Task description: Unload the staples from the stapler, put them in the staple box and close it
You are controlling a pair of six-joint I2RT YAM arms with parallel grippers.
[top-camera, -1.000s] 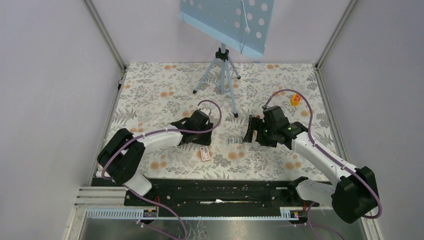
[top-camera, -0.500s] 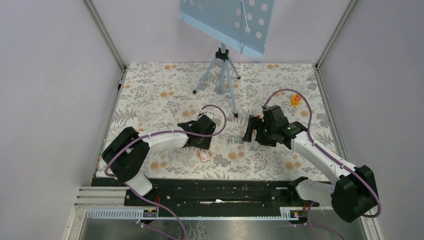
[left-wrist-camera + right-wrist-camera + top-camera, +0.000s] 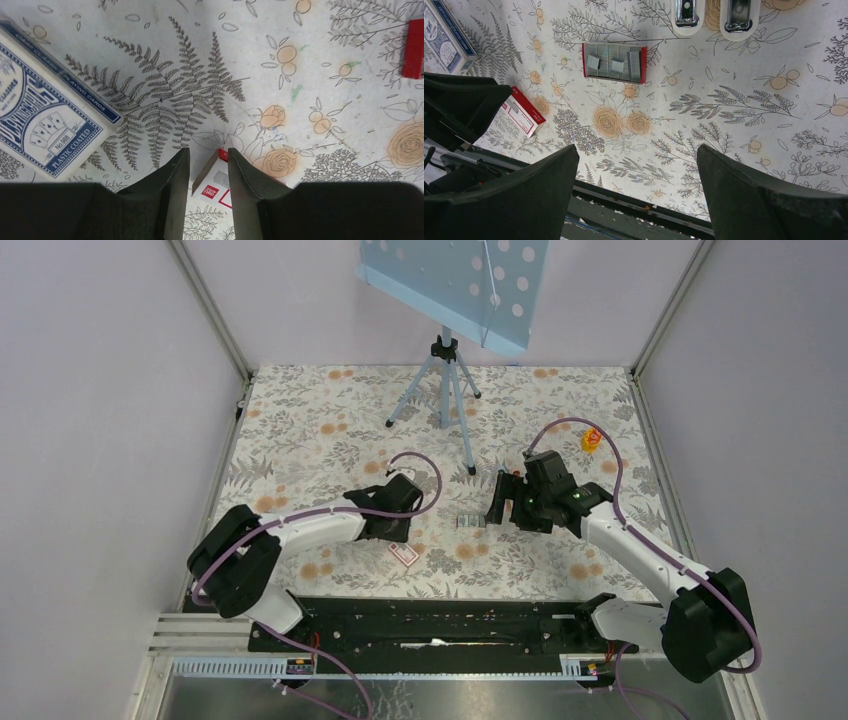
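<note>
As I look down from above, my left pincer [image 3: 396, 532] hovers just far of a small red-and-white box [image 3: 404, 555]; my right pincer [image 3: 500, 505] gapes beside a red tray [image 3: 470, 521].

Left wrist: fingers [image 3: 175, 190] barely apart, clamping nothing, that box below the gap. A blue carton [image 3: 45, 120] reads "PLAYING CARDS", "No.988", "PLASTIC COATED".

Right wrist: fingers wide, empty; the stapler [image 3: 738, 15] lies just far of the tray.

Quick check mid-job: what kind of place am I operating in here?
Probably a lab robot cell: plain walls boxing in a floral tablecloth, a tripod holding a perforated panel.
</note>
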